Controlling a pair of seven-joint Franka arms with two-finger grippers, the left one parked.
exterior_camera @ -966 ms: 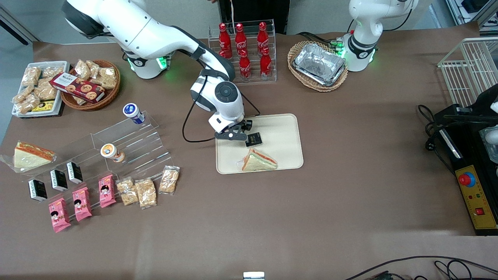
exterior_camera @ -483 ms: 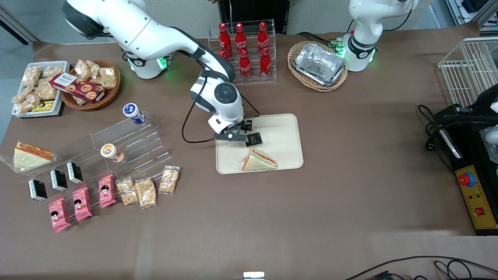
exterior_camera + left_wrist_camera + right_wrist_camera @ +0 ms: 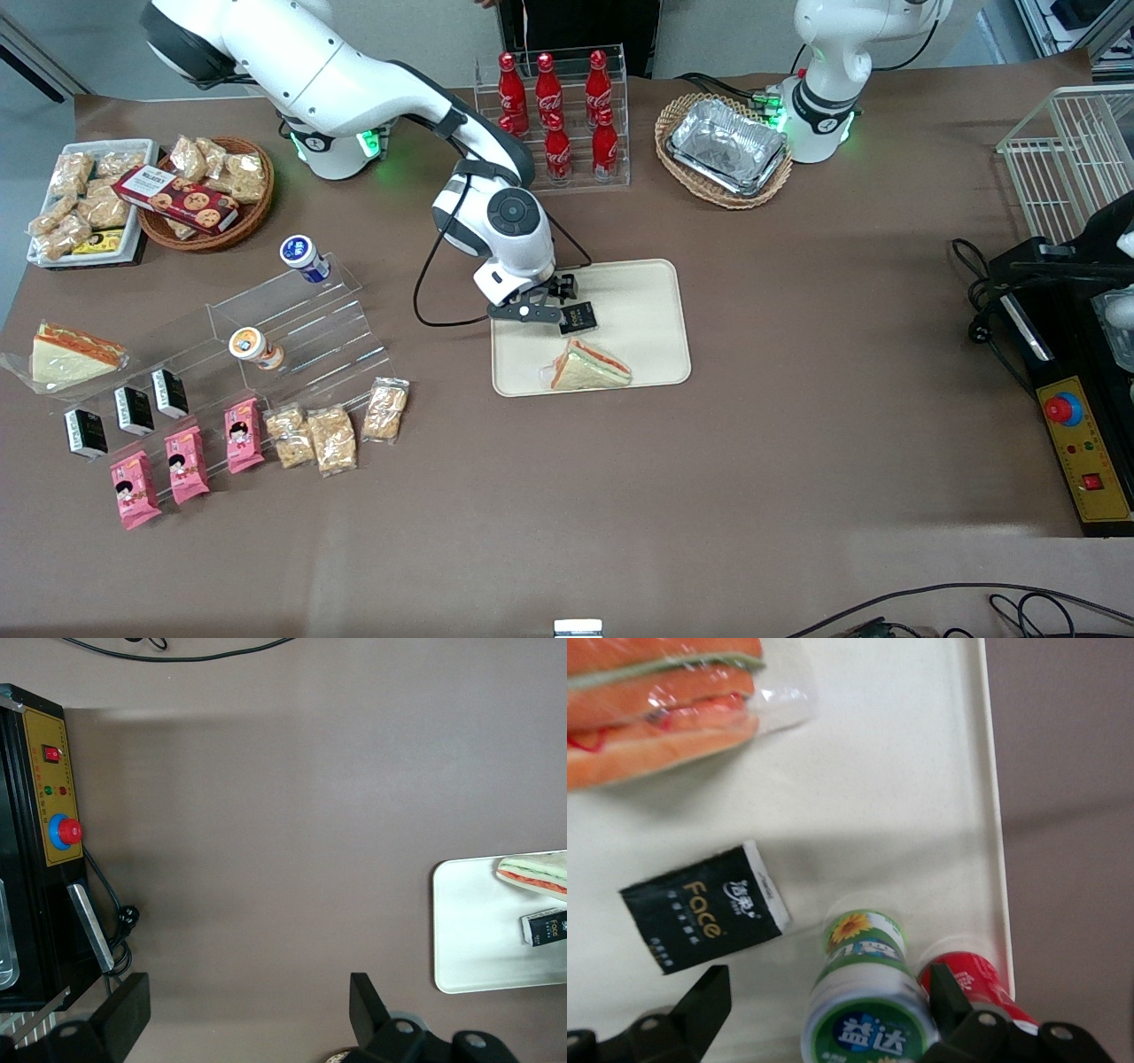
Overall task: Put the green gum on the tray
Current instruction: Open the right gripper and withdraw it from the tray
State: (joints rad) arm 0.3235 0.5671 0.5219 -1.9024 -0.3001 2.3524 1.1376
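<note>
Green gum (image 3: 866, 992): stood upright on the tray (image 3: 904, 788), lid toward the wrist camera, long axis vertical, beside a red-lidded bottle (image 3: 970, 979) and a black packet (image 3: 702, 917). Gripper (image 3: 824, 1010): held above it, fingers (image 3: 700, 1005) spread to either side, not pinching.

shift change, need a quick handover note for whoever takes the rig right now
Tool: low over the tray, fingers open, one either side of the green gum, not gripping it.
Green gum: standing on the tray beside a red-lidded bottle, near a black packet and a sandwich.
Done: gum appears placed and released.
Left: lift the tool clear without tipping either bottle.
</note>
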